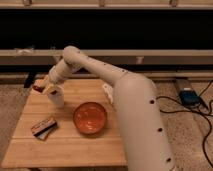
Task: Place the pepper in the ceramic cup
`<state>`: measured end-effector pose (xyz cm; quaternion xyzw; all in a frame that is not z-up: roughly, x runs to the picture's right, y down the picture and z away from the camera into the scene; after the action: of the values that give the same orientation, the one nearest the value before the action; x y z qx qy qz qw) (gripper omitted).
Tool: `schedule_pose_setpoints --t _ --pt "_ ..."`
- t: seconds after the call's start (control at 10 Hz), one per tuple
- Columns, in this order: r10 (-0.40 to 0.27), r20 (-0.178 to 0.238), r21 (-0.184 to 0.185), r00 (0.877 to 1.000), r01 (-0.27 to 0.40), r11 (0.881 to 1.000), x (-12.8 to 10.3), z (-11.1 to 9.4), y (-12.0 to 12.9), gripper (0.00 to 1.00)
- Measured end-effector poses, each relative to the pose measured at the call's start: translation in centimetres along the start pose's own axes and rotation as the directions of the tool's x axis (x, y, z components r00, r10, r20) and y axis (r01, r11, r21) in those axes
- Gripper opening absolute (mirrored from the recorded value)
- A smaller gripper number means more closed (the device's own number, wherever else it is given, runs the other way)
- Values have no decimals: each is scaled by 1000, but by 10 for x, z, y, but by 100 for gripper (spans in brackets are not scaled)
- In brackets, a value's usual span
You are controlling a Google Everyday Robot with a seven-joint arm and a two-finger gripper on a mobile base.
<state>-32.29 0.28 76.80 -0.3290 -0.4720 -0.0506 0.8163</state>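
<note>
The white ceramic cup point(57, 97) stands upright at the far left of the wooden table point(65, 147). My gripper point(44, 87) is at the end of the white arm, just above and to the left of the cup's rim. It is letting go of the pepper point(37, 89), a small dark red piece that sticks out to the left of the fingers, beside the cup's rim and outside the cup.
A round orange-red bowl point(90, 118) sits at the table's middle, right of the cup. A brown-and-black block point(43, 127) lies near the left front. A white oblong bottle point(107, 94) lies behind the bowl, partly hidden by my arm. Cables and a blue device point(189, 96) lie on the floor at right.
</note>
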Motion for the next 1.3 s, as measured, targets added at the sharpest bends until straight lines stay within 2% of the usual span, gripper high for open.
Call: schedule_pose_setpoints --t 0.4,0.5,1.3 --pt "43 12 -1 999 -43 999 11 5 3 75" --pt "51 14 1 999 -51 999 14 5 3 79" --pt "72 15 31 997 -73 997 20 -3 -2 80"
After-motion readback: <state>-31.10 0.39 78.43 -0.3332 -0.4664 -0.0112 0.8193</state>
